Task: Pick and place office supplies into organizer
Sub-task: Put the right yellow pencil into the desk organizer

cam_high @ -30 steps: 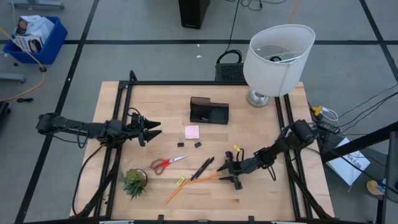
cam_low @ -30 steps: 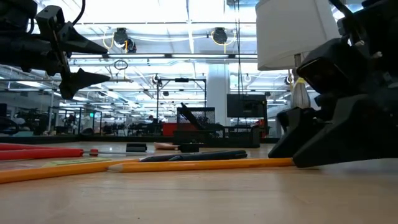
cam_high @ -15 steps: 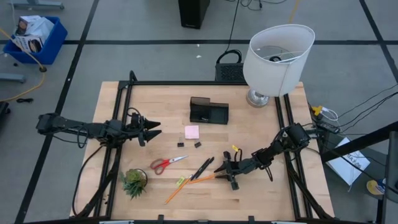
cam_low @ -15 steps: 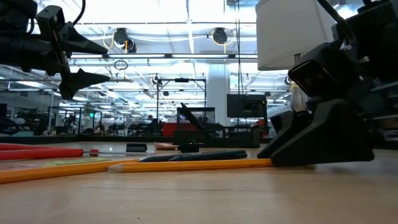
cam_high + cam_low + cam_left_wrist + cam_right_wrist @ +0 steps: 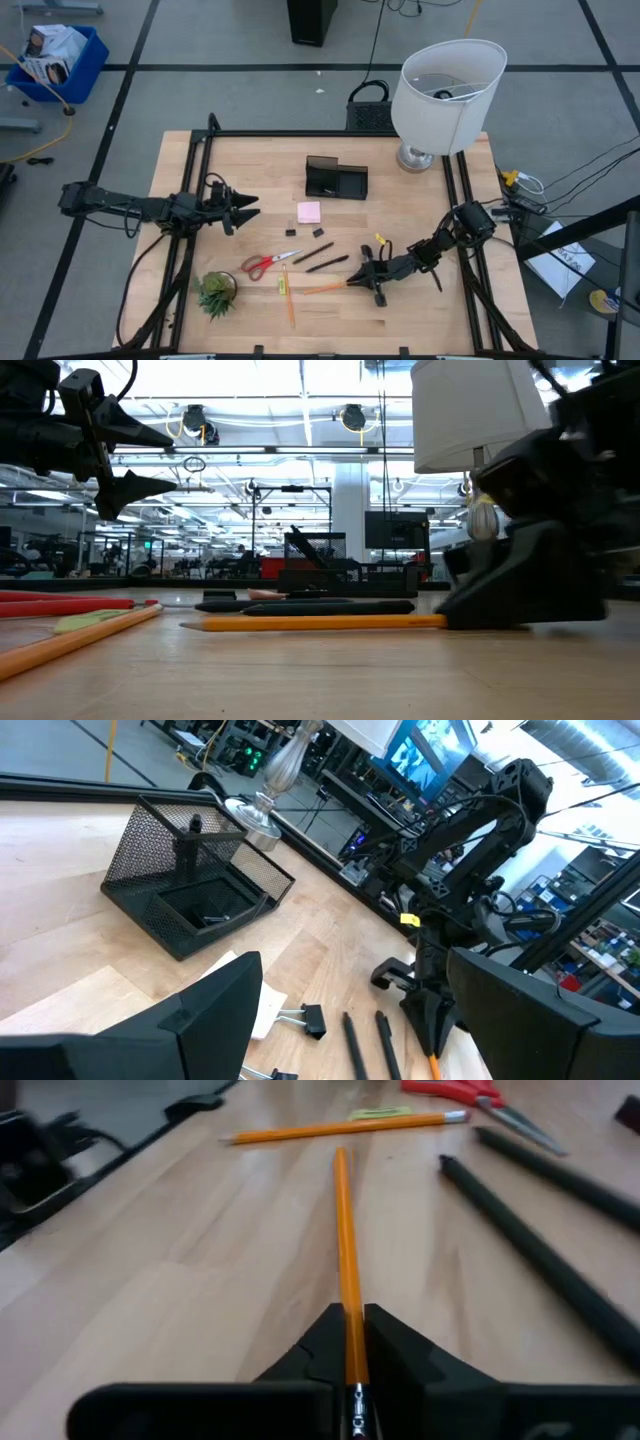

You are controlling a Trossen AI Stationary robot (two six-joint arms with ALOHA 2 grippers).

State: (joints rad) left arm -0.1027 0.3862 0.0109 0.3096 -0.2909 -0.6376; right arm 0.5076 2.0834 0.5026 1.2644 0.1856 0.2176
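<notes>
Orange and thin, the pencil [image 5: 325,288] lies flat on the wooden tabletop [image 5: 420,320], its eraser end between the fingers of the right pincer [image 5: 368,284], which has closed onto it — the right wrist view shows the shaft [image 5: 345,1280] running straight out from the pinched tips. It looks light and stiff, though round and likely to roll or pivot; held this far toward one end, the long free length may swing, so a slow lift seems wise. The organizer [image 5: 336,179] stands well apart from the pencil, toward the lamp [image 5: 444,95]. Between pencil and organizer lie two black pens [image 5: 326,257], the pink sticky-note pad [image 5: 308,212] and small clips [image 5: 318,232]; the scissors [image 5: 270,263] and a second pencil [image 5: 287,299] lie beyond the held pencil's tip. Room above is free — a raised path clears them all. The left pincer [image 5: 250,207] hangs spread wide and empty, beside the organizer on the side away from the lamp.
</notes>
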